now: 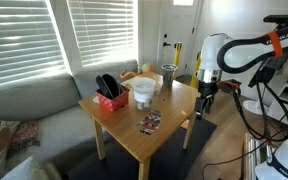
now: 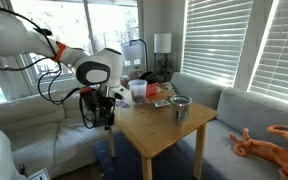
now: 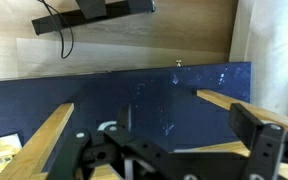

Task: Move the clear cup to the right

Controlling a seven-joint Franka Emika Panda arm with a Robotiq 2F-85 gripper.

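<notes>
The clear cup (image 1: 142, 92) is a wide, whitish plastic cup standing upright near the middle of the wooden table (image 1: 174, 118). It also shows in an exterior view (image 2: 138, 90) at the table's far side. My gripper (image 1: 205, 108) hangs beside the table's edge, away from the cup, pointing down; it shows in both exterior views (image 2: 106, 120). In the wrist view the gripper (image 3: 169, 150) has its fingers spread wide with nothing between them. The cup is out of the wrist view.
A darker grey tumbler (image 1: 169, 75) (image 2: 180, 109) stands near a table corner. A red box (image 1: 111, 98) sits beside the cup. A small packet (image 1: 150, 122) lies at the table's front. A grey sofa (image 1: 34, 110) flanks the table. A blue rug (image 3: 154, 95) lies below.
</notes>
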